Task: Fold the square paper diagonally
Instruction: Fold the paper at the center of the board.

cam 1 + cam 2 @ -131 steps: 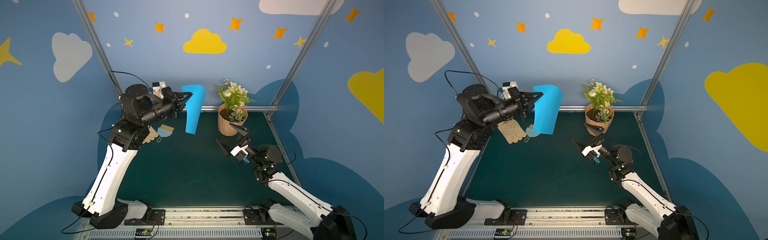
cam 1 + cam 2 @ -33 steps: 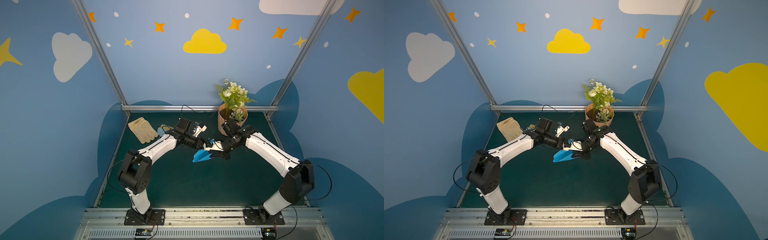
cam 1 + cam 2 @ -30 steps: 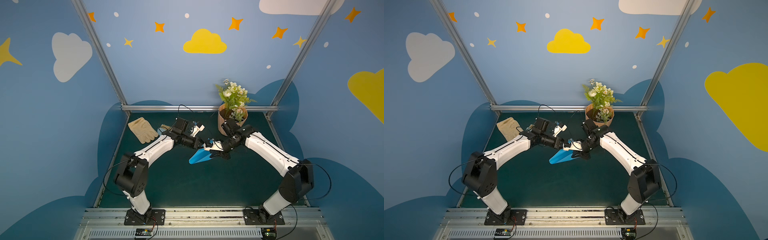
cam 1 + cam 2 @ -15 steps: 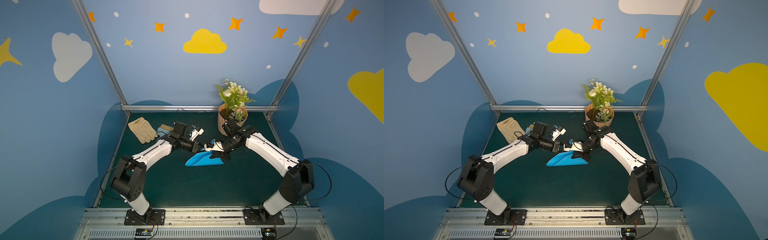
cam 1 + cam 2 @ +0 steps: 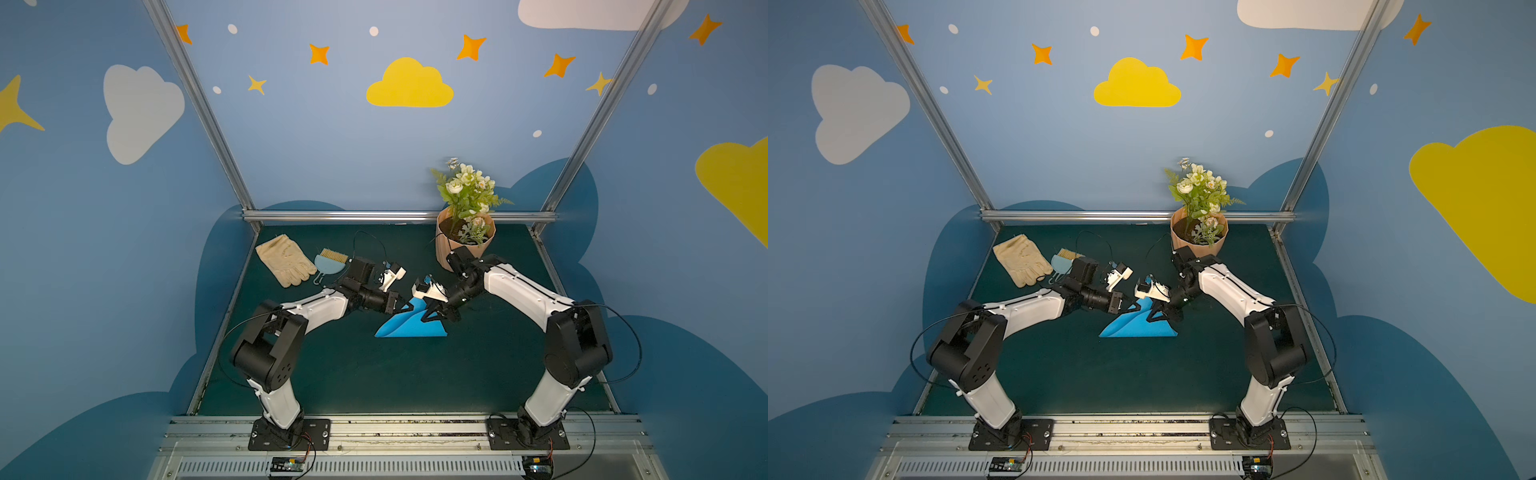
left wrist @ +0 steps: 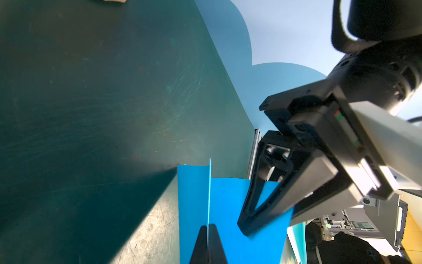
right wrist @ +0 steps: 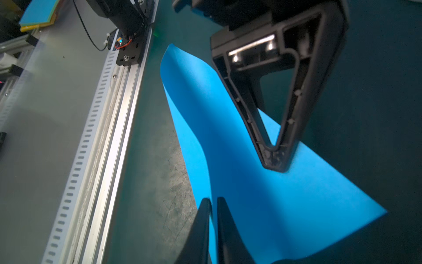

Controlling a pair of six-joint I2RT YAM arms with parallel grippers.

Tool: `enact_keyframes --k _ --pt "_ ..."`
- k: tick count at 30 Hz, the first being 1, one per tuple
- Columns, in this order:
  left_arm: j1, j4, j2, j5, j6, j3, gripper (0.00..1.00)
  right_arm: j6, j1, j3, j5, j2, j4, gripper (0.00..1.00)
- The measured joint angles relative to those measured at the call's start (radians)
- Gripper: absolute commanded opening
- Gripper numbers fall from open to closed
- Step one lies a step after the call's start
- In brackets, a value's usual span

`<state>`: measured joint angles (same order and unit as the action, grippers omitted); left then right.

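I am pinching an edge of the square paper [image 5: 409, 329] in my left pincer [image 6: 207, 228], fingers pressed together. My right pincer [image 7: 213, 202] is straddling the sheet with a narrow gap; whether it is gripping, I cannot tell. The paper is held up, loosely doubled, above the middle of the table [image 5: 374, 374].

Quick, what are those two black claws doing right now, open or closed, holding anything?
Left gripper: closed, pinching the thin bright blue paper sheet.
Right gripper: jaws barely apart around the same sheet; whether it grips cannot be told.
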<state>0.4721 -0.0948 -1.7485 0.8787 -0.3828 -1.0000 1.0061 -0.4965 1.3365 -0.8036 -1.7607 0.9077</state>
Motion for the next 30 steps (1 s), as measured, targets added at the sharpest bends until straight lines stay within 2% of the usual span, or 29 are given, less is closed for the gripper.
enact_keyframes --k 10,12,17,21,30 --pt "0.000 -0.146 -0.066 0.000 -0.060 0.055 0.03 -0.034 0.011 0.011 -0.042 -0.055 -0.011 0.18" --pt "0.000 -0.158 -0.068 0.000 -0.064 0.056 0.03 -0.047 0.010 0.023 -0.047 -0.064 -0.010 0.17" --pt "-0.001 -0.204 -0.071 0.000 -0.075 0.065 0.03 -0.088 -0.009 0.038 -0.055 -0.089 -0.013 0.07" --pt "-0.007 -0.225 -0.071 -0.004 -0.077 0.105 0.03 -0.120 -0.047 0.035 -0.071 -0.100 -0.032 0.08" --pt "-0.038 -0.270 -0.071 -0.008 -0.095 0.220 0.03 -0.269 -0.093 -0.129 -0.112 -0.101 -0.245 0.10"
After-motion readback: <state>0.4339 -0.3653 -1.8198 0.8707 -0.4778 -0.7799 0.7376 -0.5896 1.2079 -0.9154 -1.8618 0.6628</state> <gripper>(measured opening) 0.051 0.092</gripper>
